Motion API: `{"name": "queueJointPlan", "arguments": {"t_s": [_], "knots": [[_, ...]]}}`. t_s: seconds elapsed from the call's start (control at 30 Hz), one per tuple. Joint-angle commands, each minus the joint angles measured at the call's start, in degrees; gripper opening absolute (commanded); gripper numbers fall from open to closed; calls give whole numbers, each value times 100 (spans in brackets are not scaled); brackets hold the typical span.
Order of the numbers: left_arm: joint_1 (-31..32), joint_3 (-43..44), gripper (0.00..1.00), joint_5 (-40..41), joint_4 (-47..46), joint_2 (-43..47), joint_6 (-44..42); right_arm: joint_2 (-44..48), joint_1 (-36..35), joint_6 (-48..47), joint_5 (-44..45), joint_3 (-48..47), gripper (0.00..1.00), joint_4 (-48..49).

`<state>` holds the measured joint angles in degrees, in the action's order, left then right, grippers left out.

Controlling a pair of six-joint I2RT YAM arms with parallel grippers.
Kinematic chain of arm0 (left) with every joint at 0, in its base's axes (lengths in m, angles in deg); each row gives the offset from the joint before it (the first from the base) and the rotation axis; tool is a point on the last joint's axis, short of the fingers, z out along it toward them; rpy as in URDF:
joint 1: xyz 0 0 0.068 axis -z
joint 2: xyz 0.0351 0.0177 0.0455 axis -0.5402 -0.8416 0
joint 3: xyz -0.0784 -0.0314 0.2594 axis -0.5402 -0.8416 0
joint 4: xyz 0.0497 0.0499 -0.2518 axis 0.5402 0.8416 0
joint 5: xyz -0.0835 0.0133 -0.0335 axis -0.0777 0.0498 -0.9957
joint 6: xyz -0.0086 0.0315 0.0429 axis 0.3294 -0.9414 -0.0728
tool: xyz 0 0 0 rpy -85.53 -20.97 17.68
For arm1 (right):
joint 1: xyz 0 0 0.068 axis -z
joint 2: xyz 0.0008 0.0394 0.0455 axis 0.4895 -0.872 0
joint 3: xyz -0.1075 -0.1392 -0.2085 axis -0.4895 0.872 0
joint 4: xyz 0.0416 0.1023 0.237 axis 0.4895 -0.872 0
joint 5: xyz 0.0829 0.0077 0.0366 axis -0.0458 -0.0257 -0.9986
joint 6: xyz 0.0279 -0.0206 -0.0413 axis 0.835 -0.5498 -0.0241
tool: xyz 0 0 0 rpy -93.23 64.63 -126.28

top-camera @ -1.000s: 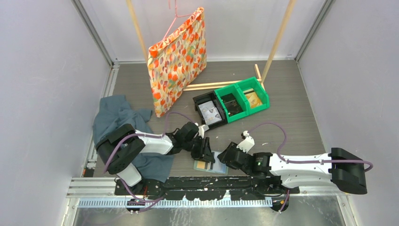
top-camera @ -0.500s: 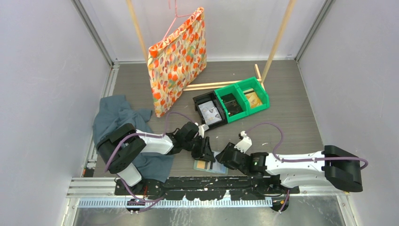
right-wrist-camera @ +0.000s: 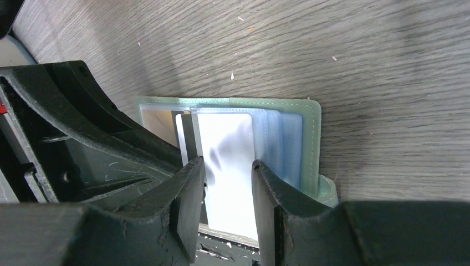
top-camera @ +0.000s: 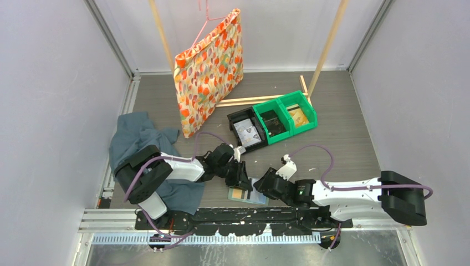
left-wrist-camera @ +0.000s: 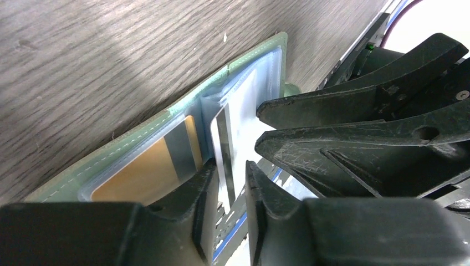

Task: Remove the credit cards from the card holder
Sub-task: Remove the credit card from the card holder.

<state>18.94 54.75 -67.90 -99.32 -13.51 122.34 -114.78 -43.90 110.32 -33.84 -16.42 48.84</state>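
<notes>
From above, the card holder (top-camera: 248,195) lies open and flat on the grey wood-grain table (top-camera: 343,138), close to the near rail (top-camera: 221,214), with the left gripper (top-camera: 242,180) and right gripper (top-camera: 265,187) crowded over it from either side. A dark teal cloth (top-camera: 136,138) lies under the left arm. Further back are green bins (top-camera: 288,117), a black bin (top-camera: 246,131), a floral bag (top-camera: 209,69) and wooden poles (top-camera: 327,47), all well apart from the holder, and bare table lies to the right. In the left wrist view the holder shows a sage-green stitched border, pale blue clear sleeves and a gold card (left-wrist-camera: 138,178) in the near pocket. A white card with a grey stripe (left-wrist-camera: 224,138) stands in the narrow gap between the left fingers; whether they pinch it I cannot tell. The right fingers (left-wrist-camera: 343,145) press in just beside. In the right wrist view the right jaws stand apart, tips down over the middle of the holder with the white card showing between them, and the left gripper blocks the holder's left half.
</notes>
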Motion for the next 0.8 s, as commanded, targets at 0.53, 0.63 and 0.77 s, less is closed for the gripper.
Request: {"name": "queueJointPlan", "arguments": {"t_s": [0.53,0.63,0.77], "knots": [[-29,16,1,225,344,436,-286,46,23,309,-24,350,42,18],[-72,-11,1,308,595,595,-388,61,26,356,-32,414,42,19],[-148,-108,1,405,782,755,-456,86,21,370,-46,438,42,-12]]}}
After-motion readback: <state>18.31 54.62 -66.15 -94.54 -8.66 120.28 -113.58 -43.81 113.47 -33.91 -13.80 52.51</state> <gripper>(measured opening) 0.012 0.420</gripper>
